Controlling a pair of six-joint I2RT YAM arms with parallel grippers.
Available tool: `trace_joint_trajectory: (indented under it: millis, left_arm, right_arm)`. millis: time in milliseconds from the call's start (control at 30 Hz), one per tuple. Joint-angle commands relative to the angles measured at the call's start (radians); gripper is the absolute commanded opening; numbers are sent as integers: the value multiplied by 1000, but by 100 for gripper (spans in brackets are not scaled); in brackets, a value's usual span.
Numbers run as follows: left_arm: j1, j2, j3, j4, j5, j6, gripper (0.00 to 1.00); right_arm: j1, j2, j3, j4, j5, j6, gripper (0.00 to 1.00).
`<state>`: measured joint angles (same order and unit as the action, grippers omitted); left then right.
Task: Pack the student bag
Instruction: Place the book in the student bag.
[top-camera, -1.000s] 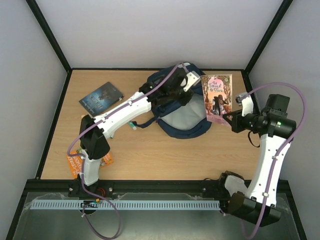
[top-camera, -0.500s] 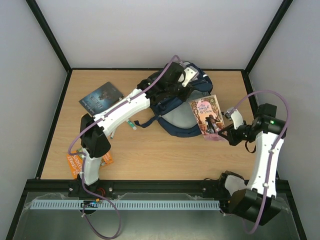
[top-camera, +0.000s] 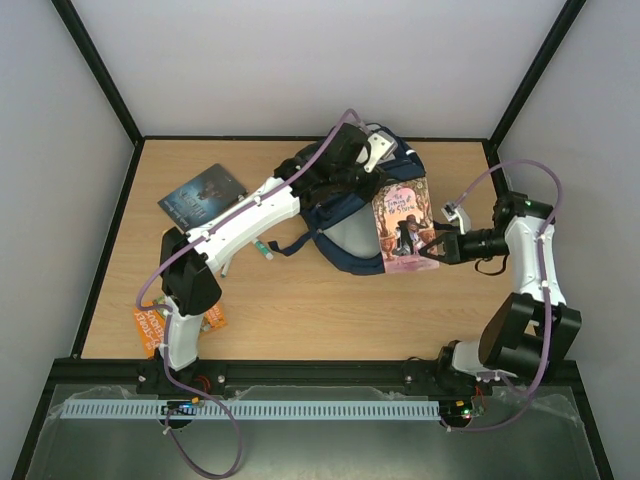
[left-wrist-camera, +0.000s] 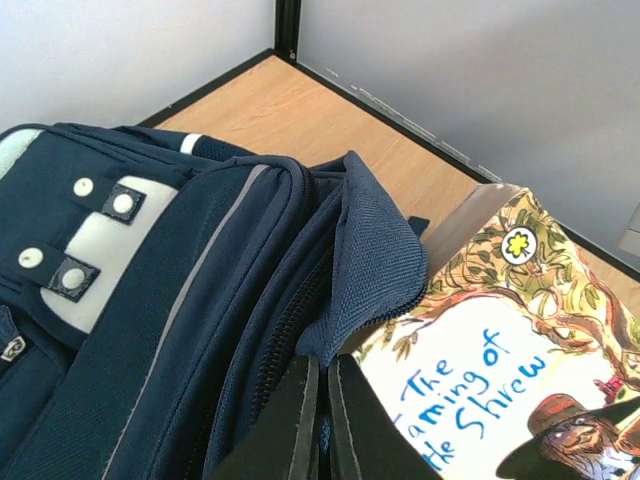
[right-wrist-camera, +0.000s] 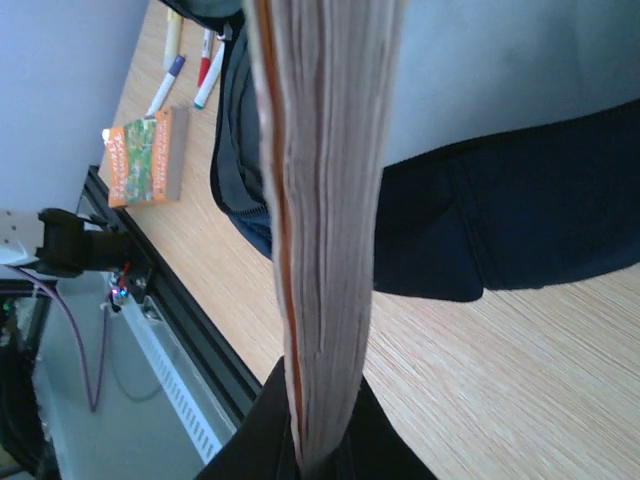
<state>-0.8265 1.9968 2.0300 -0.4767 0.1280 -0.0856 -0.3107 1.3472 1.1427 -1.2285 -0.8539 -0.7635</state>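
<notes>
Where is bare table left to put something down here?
Widest bare table: the strip between bag and near edge. Smaller: the far right corner beside the bag. Crowded: centre, where left tool grips the bag and right tool holds the pink book; leftward lie dark book, orange book, pens.

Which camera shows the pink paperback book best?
Top external: the pink paperback book shows its whole cover. Left wrist crops it to part of the title; right wrist shows only its page edges.
</notes>
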Motion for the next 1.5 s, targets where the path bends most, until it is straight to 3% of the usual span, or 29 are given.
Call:
trace_joint_trajectory:
  millis: [0,100,400,733,967,1067,1467]
  left_arm:
    - [-13,-36,29,144,-26,19,2]
    - [-18,-42,12,162,-46,25,2]
    - [-42,-51,-21,190,-78,28,2]
    - [-80,-59,-55,217,-151,47,2]
    - [-100,-50,-59,219,-159,47,2]
    - [-126,-57,-55,205,-196,53,2]
    - [-177,-77,-71,149,-203,54,2]
  right_arm:
    - [37,34,49,34,-90,167,1]
    - [74,89,56,92,-85,280,1]
    - [130,221,86,135,-66,410,1]
    - [137,429,168,55,-223,437,1]
    - [163,452,121,124,-207,452,1]
    - [170,516,123,146,-277,437,1]
    - [297,501,8,592,-209,720,1]
